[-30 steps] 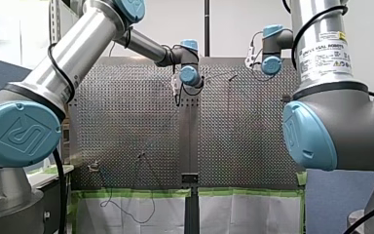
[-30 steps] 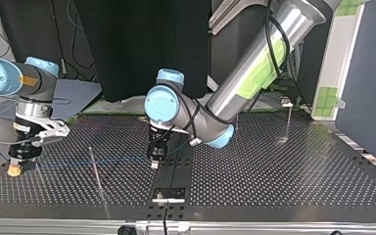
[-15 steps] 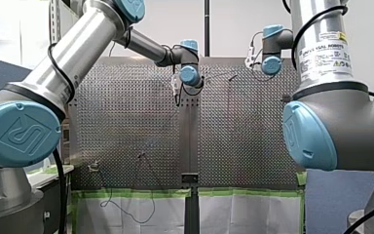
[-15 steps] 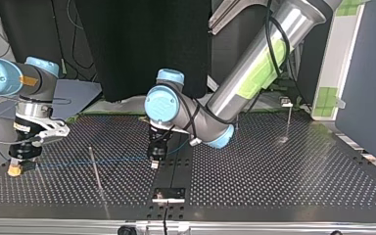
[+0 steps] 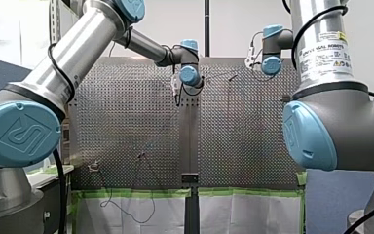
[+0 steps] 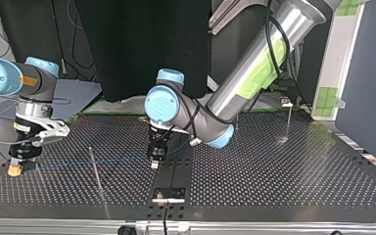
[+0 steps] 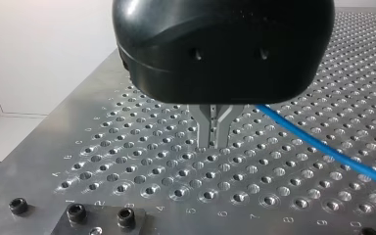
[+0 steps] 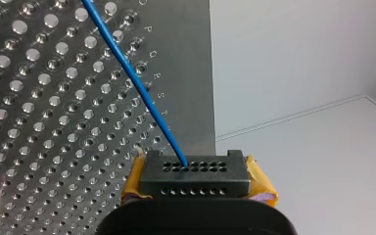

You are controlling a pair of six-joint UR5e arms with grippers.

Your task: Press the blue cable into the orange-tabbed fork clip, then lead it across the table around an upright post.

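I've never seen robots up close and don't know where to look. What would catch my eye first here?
Probably the two big silver arms with light-blue joints: my left arm reaches in from the top view's right, my right arm from its left. Next, the thin blue cable stretched low over the perforated table, from my right gripper with its yellow pads to my left gripper near the middle.

A taut blue cable (image 6: 122,159) stretches low over the perforated metal table (image 6: 274,181), leaving little room beneath it. A thin upright metal post (image 6: 98,178) stands just in front, possibly touching the cable. A second slim metal post (image 6: 288,120) rises at the top view's far right. The table before it lies open.
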